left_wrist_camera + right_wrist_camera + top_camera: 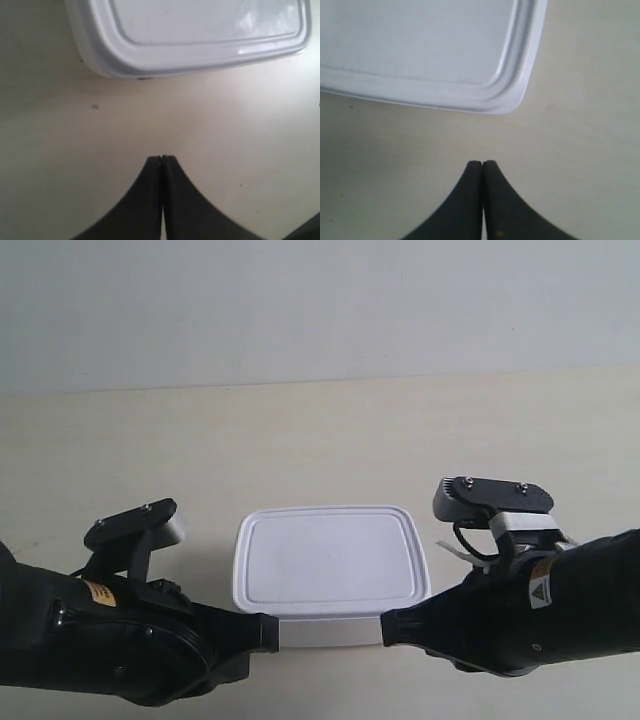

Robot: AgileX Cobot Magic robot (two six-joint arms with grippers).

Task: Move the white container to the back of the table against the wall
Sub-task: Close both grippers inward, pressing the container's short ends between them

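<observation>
The white container point(330, 560) lies lid up on the table point(300, 440), toward its front, well short of the wall point(320, 300). Its lid has a raised rim. My left gripper point(161, 158) is shut and empty, pointing at the container's point(190, 35) near side by one corner. A strip of bare table lies between them. My right gripper point(482, 163) is also shut and empty, just short of the container's point(420, 50) other near corner. In the exterior view both black fingertips point(268, 632) point(392, 628) sit at the container's front wall.
Bare beige tabletop stretches from the container back to the wall. A tiny dark speck point(94, 106) marks the table near the left gripper. The two black arms fill the front corners of the exterior view.
</observation>
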